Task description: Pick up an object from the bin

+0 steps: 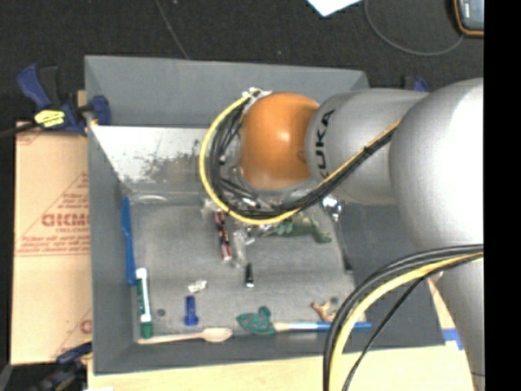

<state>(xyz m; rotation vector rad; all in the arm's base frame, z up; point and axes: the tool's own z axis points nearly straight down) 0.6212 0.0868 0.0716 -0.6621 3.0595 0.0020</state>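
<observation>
My gripper (248, 275) hangs under the orange wrist cover, over the middle of the bin. Nothing shows in it. A small white scrap (196, 286) lies well toward the front and left of it, and a small blue piece (190, 310) lies a little further toward the front. A crumpled green thing (256, 322) sits by the front wall, below the gripper. A green patterned thing (308, 228) lies to the right, partly hidden under the arm.
A long blue stick (128, 241) and a white marker with a green cap (143, 301) lie along the left wall. A wooden spoon (207, 335), a thin blue stick (330, 326) and a tan piece (326, 308) line the front wall. The arm covers the back right.
</observation>
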